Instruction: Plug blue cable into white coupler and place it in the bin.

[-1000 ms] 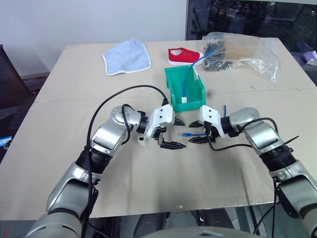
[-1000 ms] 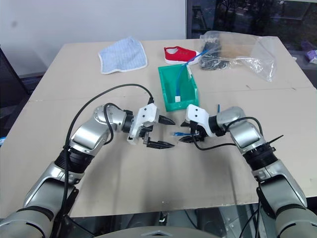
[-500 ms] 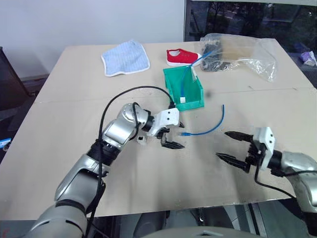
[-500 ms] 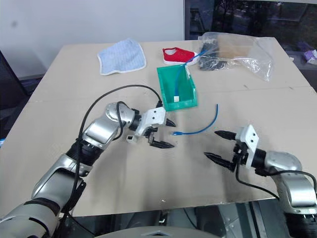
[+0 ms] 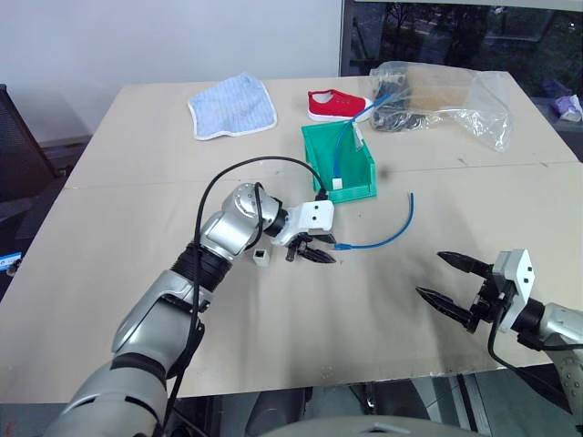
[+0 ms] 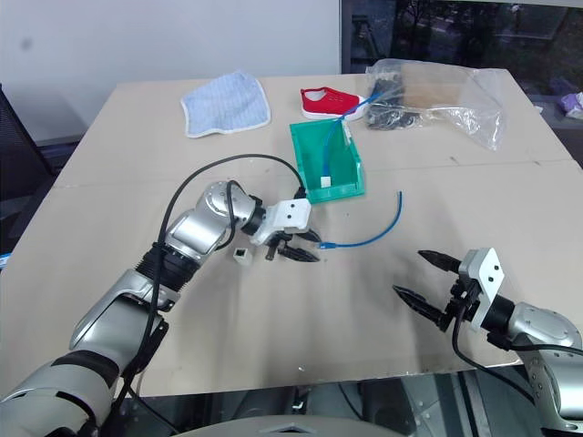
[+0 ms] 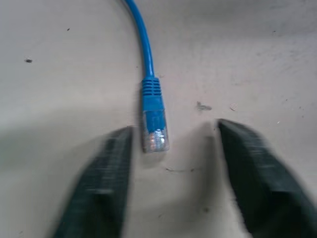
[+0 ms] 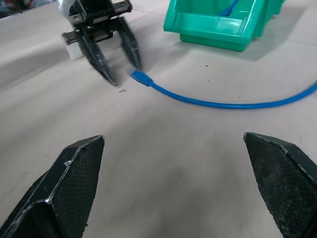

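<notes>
The blue cable (image 5: 387,237) lies curved on the table in front of the green bin (image 5: 363,167), and its clear plug (image 7: 154,134) points toward my left gripper (image 5: 314,252). That gripper is low over the table and open, with its fingers narrowed to either side of the plug and a gap still showing. The plug sits closer to one finger (image 7: 106,168). The white coupler (image 5: 261,258) stands on the table just left of this gripper. My right gripper (image 5: 430,274) hovers wide open and holding nothing near the table's front right, well clear of the cable.
A longer blue cable with a white end block (image 5: 339,155) lies in the bin. A blue cloth (image 5: 232,103), a red shoe (image 5: 337,102) and a clear plastic bag (image 5: 437,96) lie at the back of the table.
My right gripper has drawn back to the front right, leaving the cable on the table. The left gripper has edged toward the plug, and its fingers have narrowed around it.
</notes>
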Robot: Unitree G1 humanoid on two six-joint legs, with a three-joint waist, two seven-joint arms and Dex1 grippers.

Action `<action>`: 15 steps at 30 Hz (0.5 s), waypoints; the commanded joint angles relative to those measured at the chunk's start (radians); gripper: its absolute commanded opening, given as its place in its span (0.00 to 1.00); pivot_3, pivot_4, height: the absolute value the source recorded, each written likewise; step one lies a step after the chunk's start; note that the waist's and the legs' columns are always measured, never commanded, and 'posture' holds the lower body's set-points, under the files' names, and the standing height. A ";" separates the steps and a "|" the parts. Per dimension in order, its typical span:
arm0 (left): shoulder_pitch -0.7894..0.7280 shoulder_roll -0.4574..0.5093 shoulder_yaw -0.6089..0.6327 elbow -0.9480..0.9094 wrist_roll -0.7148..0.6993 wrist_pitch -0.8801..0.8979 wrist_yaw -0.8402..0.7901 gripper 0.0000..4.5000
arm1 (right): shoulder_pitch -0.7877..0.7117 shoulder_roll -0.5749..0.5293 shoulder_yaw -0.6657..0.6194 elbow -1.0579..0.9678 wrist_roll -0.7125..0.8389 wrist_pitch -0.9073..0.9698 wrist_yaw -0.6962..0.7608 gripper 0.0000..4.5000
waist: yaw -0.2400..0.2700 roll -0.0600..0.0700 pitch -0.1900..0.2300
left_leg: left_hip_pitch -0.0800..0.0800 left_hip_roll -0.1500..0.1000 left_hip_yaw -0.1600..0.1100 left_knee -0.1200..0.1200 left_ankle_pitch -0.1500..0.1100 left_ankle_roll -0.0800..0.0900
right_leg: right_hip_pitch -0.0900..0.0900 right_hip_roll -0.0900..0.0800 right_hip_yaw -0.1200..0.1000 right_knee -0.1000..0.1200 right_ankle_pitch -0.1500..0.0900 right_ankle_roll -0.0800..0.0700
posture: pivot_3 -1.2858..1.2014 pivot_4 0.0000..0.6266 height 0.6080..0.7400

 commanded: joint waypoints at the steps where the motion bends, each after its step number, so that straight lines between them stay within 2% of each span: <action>1: -0.007 -0.010 0.005 -0.004 0.011 -0.028 -0.006 0.09 | 0.013 -0.005 -0.008 -0.048 0.022 -0.022 -0.007 1.00 | 0.000 0.000 0.000 | 0.000 0.000 0.000 0.000 0.000 0.000 | 0.000 0.000 0.000 0.000 0.000 0.000 | 0.52 0.24 1.00; 2: -0.003 -0.011 0.005 -0.005 0.014 -0.034 -0.007 0.01 | 0.016 -0.006 -0.006 -0.050 0.027 -0.019 -0.007 1.00 | 0.000 0.000 0.000 | 0.000 0.000 0.000 0.000 0.000 0.000 | 0.000 0.000 0.000 0.000 0.000 0.000 | 0.52 0.24 1.00; 6: 0.011 -0.026 0.024 -0.009 0.000 -0.050 0.002 0.01 | 0.027 -0.014 0.015 -0.081 0.081 0.048 -0.008 1.00 | 0.001 0.000 0.000 | 0.000 0.000 0.000 0.000 0.000 0.000 | 0.000 0.000 0.000 0.000 0.000 0.000 | 0.52 0.24 1.00; 10: 0.025 -0.098 0.141 -0.123 -0.205 0.213 -0.014 0.01 | 0.015 0.007 0.053 -0.163 0.257 0.240 -0.080 1.00 | 0.000 0.000 0.000 | -0.001 0.000 -0.001 0.000 0.000 0.000 | 0.000 0.000 0.000 0.000 0.000 0.000 | 0.52 0.24 1.00; 15: 0.023 -0.124 0.231 -0.257 -0.405 0.504 -0.016 0.01 | -0.066 0.047 0.088 -0.187 0.402 0.344 -0.146 1.00 | -0.003 0.000 0.000 | -0.001 0.000 -0.001 0.002 0.000 0.000 | 0.000 0.000 -0.001 0.000 0.000 0.000 | 0.52 0.24 1.00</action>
